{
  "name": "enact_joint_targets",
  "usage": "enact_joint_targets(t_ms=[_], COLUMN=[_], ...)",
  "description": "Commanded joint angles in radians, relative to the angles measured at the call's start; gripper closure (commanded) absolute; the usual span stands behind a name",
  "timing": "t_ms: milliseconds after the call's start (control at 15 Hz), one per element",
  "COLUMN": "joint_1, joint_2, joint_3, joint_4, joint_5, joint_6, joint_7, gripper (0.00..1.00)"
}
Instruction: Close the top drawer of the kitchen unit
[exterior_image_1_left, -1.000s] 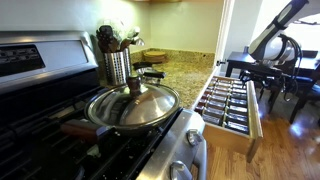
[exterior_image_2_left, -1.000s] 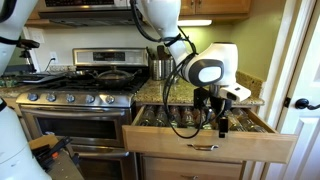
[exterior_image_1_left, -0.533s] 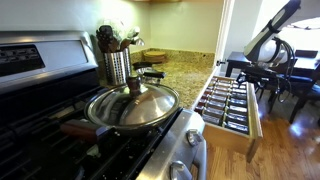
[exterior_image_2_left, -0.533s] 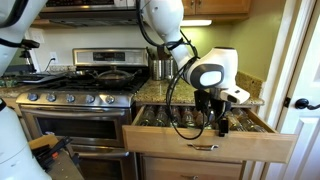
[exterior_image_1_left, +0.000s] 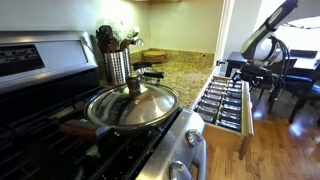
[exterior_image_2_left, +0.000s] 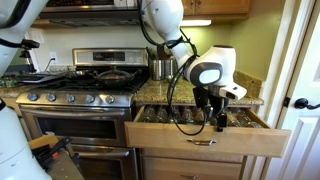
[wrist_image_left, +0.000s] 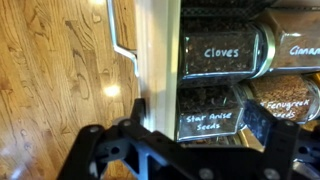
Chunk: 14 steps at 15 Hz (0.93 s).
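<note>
The top drawer (exterior_image_1_left: 225, 105) of the kitchen unit (exterior_image_1_left: 185, 72) stands part way open, with rows of silver-lidded spice jars inside. In an exterior view its light-wood front (exterior_image_2_left: 205, 142) with a metal handle juts out below the granite top (exterior_image_2_left: 247, 98). My gripper (exterior_image_2_left: 222, 122) reaches down over the drawer front, near the middle. In the wrist view the gripper (wrist_image_left: 195, 110) is open. Its fingers stand either side of the drawer front (wrist_image_left: 160, 60), one outside it and one over the jars.
A stainless stove (exterior_image_2_left: 80, 95) adjoins the unit, with a lidded pan (exterior_image_1_left: 133, 105) on it. A metal utensil canister (exterior_image_1_left: 117, 65) stands on the counter. A white door (exterior_image_2_left: 298, 100) is close beside the drawer. Dark dining furniture (exterior_image_1_left: 290, 85) stands beyond on the wood floor (exterior_image_1_left: 290, 150).
The drawer has slid some way into the unit, and my gripper has moved in with it.
</note>
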Motion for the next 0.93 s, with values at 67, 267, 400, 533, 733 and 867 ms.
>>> enact_joint_targets(t_ms=[67,267,400,533,733,867], joint_1=[-0.005,0.001,0.007,0.012,0.013,0.011], joint_2=[0.055,0.083,0.105,0.126,0.154,0.164], joint_3=[0.056,0.076,0.084,0.089,0.097,0.104], joint_4=[0.113,0.171,0.217,0.263,0.326,0.356], joint_5=[0.035,0.033,0.029,0.025,0.023,0.024], joint_6=[-0.014,-0.018,-0.021,-0.026,-0.037,-0.045], joint_7=[-0.028,-0.026,-0.022,-0.019,-0.016,-0.019], gripper=[0.00,0.00,0.00,0.00,0.00,0.00])
